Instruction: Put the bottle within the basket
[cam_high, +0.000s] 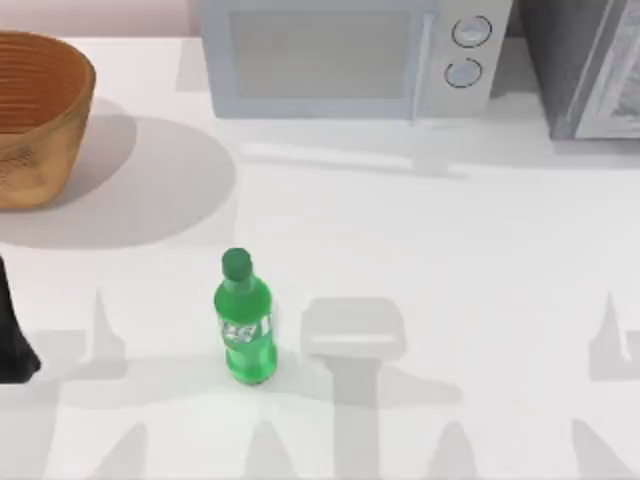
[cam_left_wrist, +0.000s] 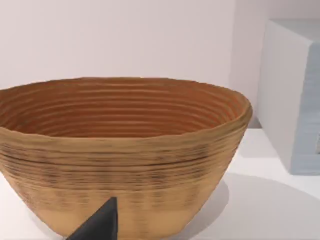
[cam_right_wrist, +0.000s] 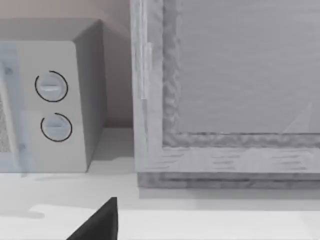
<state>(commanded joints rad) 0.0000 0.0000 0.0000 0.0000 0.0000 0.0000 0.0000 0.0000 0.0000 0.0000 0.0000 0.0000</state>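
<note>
The green bottle (cam_high: 242, 320) stands upright on the white table, left of centre and toward the front, with its green cap up and a green-white label around its middle. The tan woven basket (cam_high: 40, 110) sits at the back left corner; the left wrist view looks at its ribbed wall (cam_left_wrist: 120, 165) from close by, and its inside looks empty. My left gripper (cam_high: 15, 340) is a dark shape at the left edge, well left of the bottle and in front of the basket. A dark part of my right gripper (cam_right_wrist: 100, 222) faces the back right appliances.
A white microwave (cam_high: 345, 55) with two round knobs stands along the back edge. A grey cabinet-like appliance (cam_high: 590, 65) sits at the back right. Open tabletop lies between the bottle and the basket.
</note>
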